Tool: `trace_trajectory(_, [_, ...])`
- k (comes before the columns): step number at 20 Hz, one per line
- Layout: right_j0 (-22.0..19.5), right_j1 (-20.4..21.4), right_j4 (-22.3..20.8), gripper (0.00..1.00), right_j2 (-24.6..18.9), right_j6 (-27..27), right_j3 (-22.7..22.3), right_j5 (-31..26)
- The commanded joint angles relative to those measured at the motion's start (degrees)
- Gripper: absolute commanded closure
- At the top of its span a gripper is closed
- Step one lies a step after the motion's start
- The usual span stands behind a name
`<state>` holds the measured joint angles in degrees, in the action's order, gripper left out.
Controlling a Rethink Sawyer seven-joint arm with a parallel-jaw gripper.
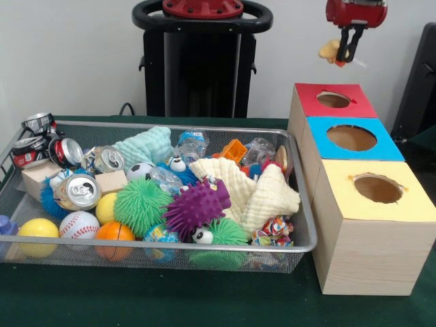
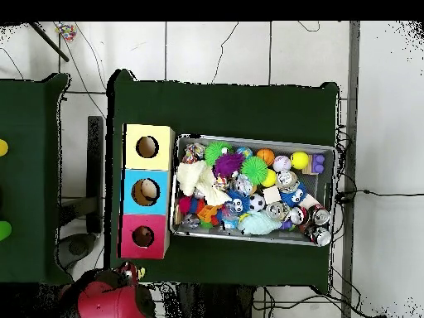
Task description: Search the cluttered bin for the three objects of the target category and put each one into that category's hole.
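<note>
The gripper [image 1: 349, 53] hung in the air above and just behind the red box [image 1: 333, 100], its dark fingers pinched on a small pale yellow thing [image 1: 331, 49]. What that thing was could not be told for sure; it looked like a small soft toy or a scrap of cloth. It was well clear of the bin [image 1: 300, 204] and had not yet reached any hole.

The red box stood farthest back in a row of three, with the blue box [image 1: 351, 138] next toward the camera and the yellow box [image 1: 375, 191] nearest. Each had a round hole in its top. The bin lay just beside this row, full of cans, balls, spiky toys and folded cloths. In the overhead view the arm [image 2: 112, 300] showed beyond the red box [image 2: 143, 236], off the end of the row.

The step in hand seemed to be the carry to a hole. The red hole [image 1: 333, 99] was closest, so the next move likely called for bringing the gripper squarely over it, lowering a little, then letting go so the thing dropped through without catching the rim.
</note>
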<state>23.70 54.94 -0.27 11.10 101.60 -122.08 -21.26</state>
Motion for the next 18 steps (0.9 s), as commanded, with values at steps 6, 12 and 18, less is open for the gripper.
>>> trace_trajectory(6, [-1.9, 4.4, 3.0, 1.00, -1.9, 9.8, 4.6, -12.6])
trace_trajectory(12, [-3.3, 0.6, 2.4, 1.00, -2.6, 9.3, 8.1, -12.3])
trace_trajectory(18, [-5.2, -6.0, 1.5, 1.00, -2.0, 9.6, 14.0, -10.1])
